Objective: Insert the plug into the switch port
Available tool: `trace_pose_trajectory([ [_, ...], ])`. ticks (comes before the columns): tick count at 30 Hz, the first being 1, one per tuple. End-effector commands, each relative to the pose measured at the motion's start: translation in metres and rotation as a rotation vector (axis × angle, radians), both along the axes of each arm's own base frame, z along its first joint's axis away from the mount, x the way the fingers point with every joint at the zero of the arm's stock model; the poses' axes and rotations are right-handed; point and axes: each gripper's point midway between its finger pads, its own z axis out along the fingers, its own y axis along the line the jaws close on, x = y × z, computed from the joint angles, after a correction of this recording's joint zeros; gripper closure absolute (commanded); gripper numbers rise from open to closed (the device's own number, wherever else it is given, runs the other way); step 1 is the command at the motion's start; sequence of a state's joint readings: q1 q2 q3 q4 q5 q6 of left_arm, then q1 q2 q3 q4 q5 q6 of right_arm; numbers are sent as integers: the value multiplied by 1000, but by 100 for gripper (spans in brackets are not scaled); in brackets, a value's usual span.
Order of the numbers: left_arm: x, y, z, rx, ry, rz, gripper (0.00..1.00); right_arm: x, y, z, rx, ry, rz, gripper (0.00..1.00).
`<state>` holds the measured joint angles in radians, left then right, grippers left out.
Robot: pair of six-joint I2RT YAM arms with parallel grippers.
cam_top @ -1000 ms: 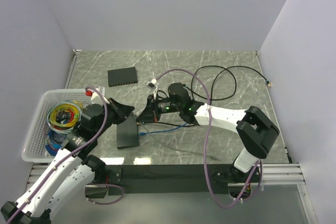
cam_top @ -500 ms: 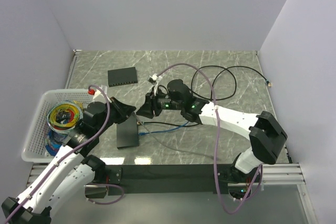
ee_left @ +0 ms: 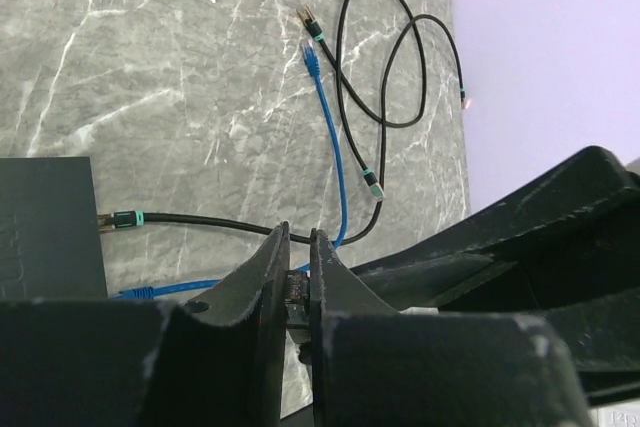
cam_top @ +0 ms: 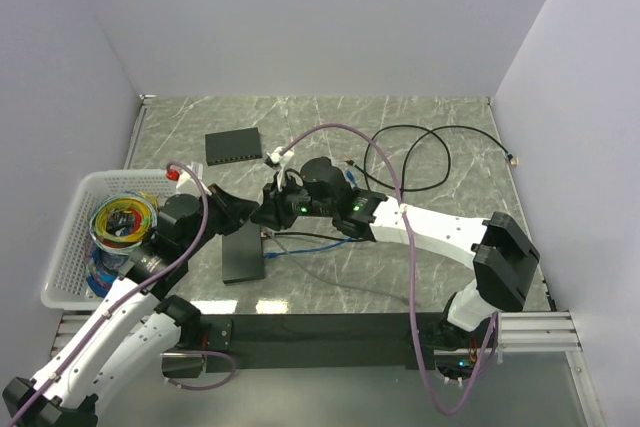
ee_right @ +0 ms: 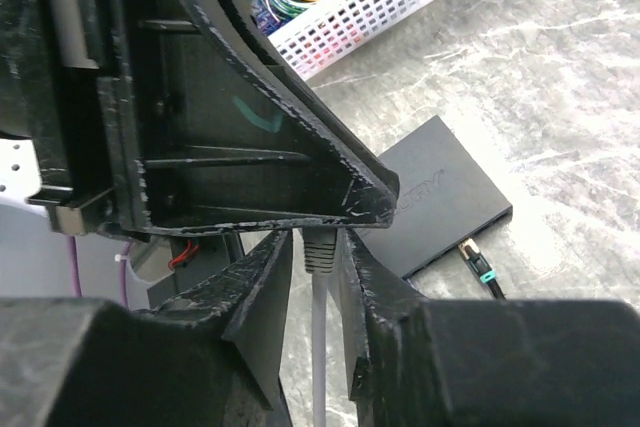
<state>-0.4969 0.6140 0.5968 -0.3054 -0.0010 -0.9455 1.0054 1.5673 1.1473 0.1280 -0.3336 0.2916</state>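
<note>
The black switch lies flat on the marble table below both grippers; it also shows in the left wrist view and the right wrist view. My left gripper is shut on a small plug between its fingers. My right gripper meets it tip to tip and is closing on the same plug's grey boot, with a grey cable hanging down. The plug's head is hidden behind the left finger in the right wrist view. A black cable's plug sits in the switch's side.
A white basket of coloured cables stands at the left. A second black switch lies further back. A blue cable and a looped black cable lie right of the switch.
My right gripper has moved a little left, beside the left gripper above the switch. The left arm has barely moved.
</note>
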Motion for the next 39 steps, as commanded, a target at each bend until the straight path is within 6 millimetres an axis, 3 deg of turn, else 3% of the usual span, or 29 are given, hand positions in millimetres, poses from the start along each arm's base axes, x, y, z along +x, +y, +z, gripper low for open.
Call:
trace_pose_trajectory([
  [1,0,-4,29,-56,-75,-13,99,6,11,19,40,-45,-8,68],
  [10,1,-5,27,-61,-72,-15,100,7,14,16,40,-37,-10,77],
  [15,2,-6,24,-59,-62,-17,98,5,12,20,58,-41,-17,90],
  [18,4,-6,19,-52,-52,-9,82,6,9,23,69,-49,-26,100],
  [19,5,-5,17,-41,-48,-4,65,6,7,25,73,-51,-32,100],
  [22,18,7,11,46,-20,67,38,17,-3,18,54,-53,-79,100],
  [23,19,11,4,86,12,86,33,22,-8,12,39,-45,-98,100],
  [25,32,17,7,146,17,115,25,34,-18,5,19,-36,-147,100],
  [28,55,26,7,194,23,145,22,67,-38,-9,-21,2,-252,100],
  [29,62,30,7,198,26,158,23,85,-45,-4,-17,2,-300,100],
  [31,87,49,2,202,34,213,23,110,-52,-24,-78,53,-377,100],
  [32,95,57,1,201,39,236,23,126,-48,-9,-55,43,-402,100],
  [33,106,72,0,197,46,276,24,144,-53,-10,-62,57,-447,100],
  [34,120,78,-2,211,34,286,24,157,-54,-37,-138,98,-483,100],
  [35,128,84,-3,215,29,300,24,176,-48,-18,-112,81,-513,100],
  [36,138,97,-6,225,32,333,24,188,-53,-25,-136,110,-552,100],
  [37,152,103,-12,245,39,341,24,201,-50,-51,-181,144,-576,100],
  [38,160,109,-16,245,54,357,25,218,-43,-35,-151,132,-604,100],
  [39,169,125,-22,239,75,390,26,227,-40,-38,-150,154,-625,100],
])
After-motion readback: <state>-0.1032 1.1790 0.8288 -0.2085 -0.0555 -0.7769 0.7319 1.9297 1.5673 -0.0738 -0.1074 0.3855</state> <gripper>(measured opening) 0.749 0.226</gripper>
